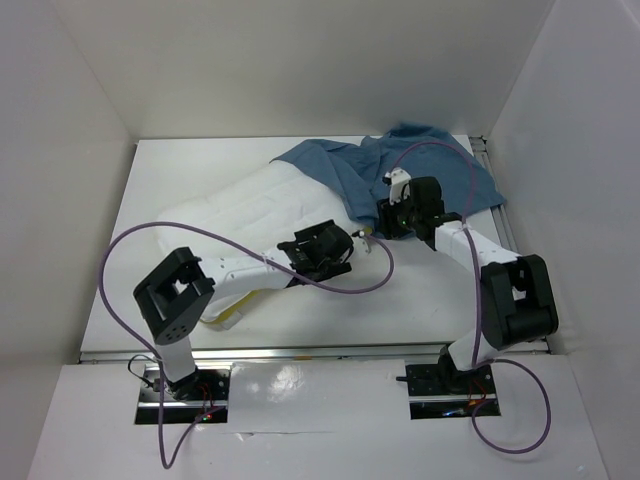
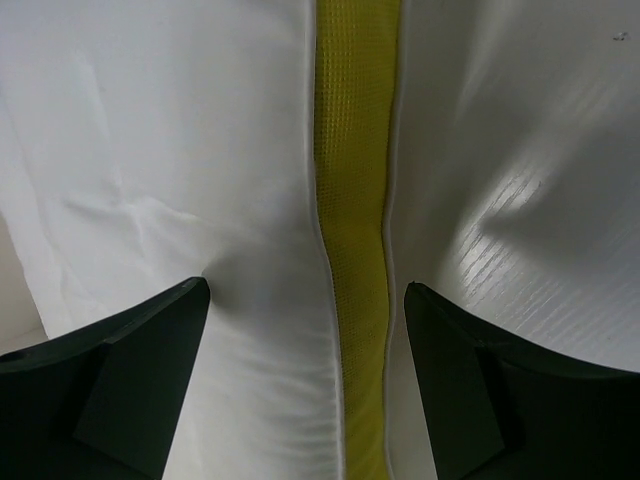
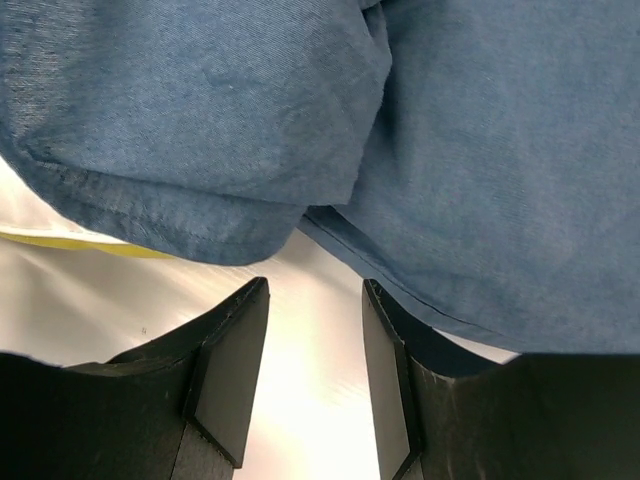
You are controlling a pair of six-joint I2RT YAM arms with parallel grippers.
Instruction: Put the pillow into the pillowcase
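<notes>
A: Where is the pillow [image 1: 250,215]?

B: On the tabletop [image 1: 420,300], running slantwise from the near left toward the far middle. Its far end is tucked under the pillowcase [image 1: 400,165].

A: And the pillowcase?

B: It is bunched and wrinkled at the far right of the tabletop. Its left part is draped over the pillow's far end.

A: What is the left claw [image 1: 322,250] doing?

B: It hangs over the pillow's near right edge, spread wide, with nothing between its jaws. In the wrist view the yellow strip [image 2: 355,150] runs straight up the gap. There is white pillow cloth to the left of the strip and glossy tabletop to the right. The cloth creases just at the tip of the left finger [image 2: 150,350].

A: And the right claw [image 1: 385,218]?

B: It sits at the pillowcase's near edge, just beside where the blue cloth meets the pillow. Its jaws stand partly apart, and only bare tabletop shows between them. The hem lies just beyond the fingertips. I cannot tell whether the right finger touches the cloth. A sliver of the yellow strip peeks from under the blue fold on the left of that view.
</notes>
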